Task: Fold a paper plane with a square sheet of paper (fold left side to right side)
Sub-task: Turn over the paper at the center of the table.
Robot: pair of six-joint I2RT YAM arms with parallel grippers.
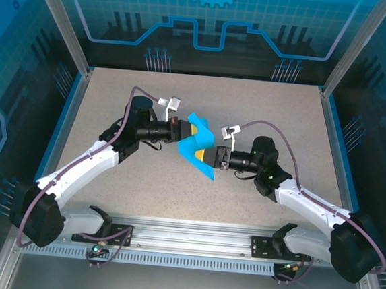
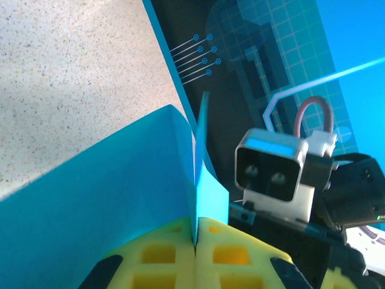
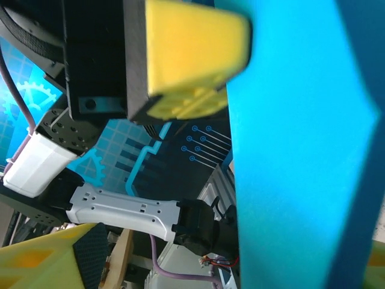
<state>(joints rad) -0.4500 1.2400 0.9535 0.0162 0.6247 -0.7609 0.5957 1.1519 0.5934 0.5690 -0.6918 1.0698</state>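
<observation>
The cyan-blue square sheet of paper (image 1: 197, 145) hangs bent and partly folded above the middle of the table, between both grippers. My left gripper (image 1: 189, 128) is shut on the paper's upper edge. In the left wrist view its yellow fingers (image 2: 162, 253) press together on a thin upright fold of the paper (image 2: 120, 198). My right gripper (image 1: 205, 158) reaches the sheet's lower part from the right. In the right wrist view the paper (image 3: 301, 150) stands between its spread jaws, clear of the near yellow finger (image 3: 42, 259). No finished paper plane shape is in view.
The speckled beige table (image 1: 263, 117) is ringed by blue-edged enclosure walls (image 1: 209, 31). A metal rail (image 1: 191, 239) with both arm bases runs along the near edge. The right wrist's white camera (image 2: 274, 174) faces the left gripper closely.
</observation>
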